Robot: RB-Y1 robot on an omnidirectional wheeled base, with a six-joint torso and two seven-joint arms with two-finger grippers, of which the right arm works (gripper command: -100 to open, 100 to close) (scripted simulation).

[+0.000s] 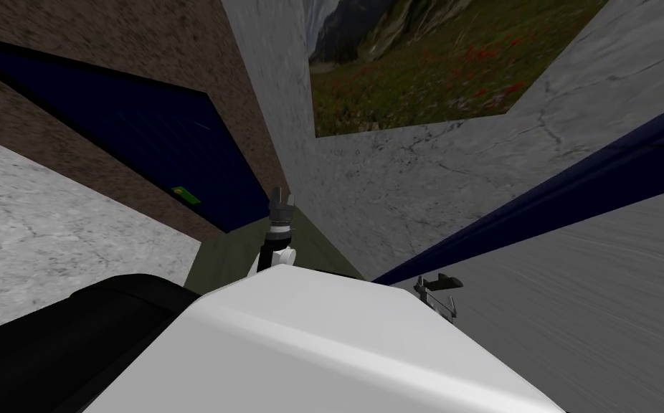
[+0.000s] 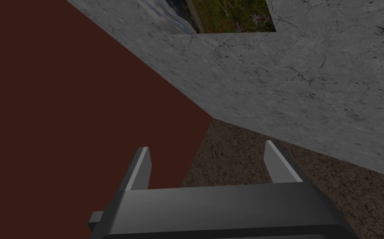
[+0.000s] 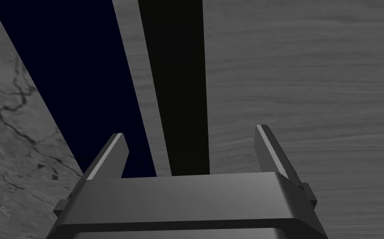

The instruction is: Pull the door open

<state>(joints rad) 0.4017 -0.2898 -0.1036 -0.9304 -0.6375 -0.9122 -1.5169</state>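
Door at my 2 o'clock, grey wood grain, navy edge strip; right gripper spread, empty, facing dark bar. Left gripper spread, empty; cracked grey wall.

The left gripper is extended forward, ahead of the chest centreline, with its fingers parted at full open spacing. The right gripper is positioned low on the right side, its fingers equally parted.
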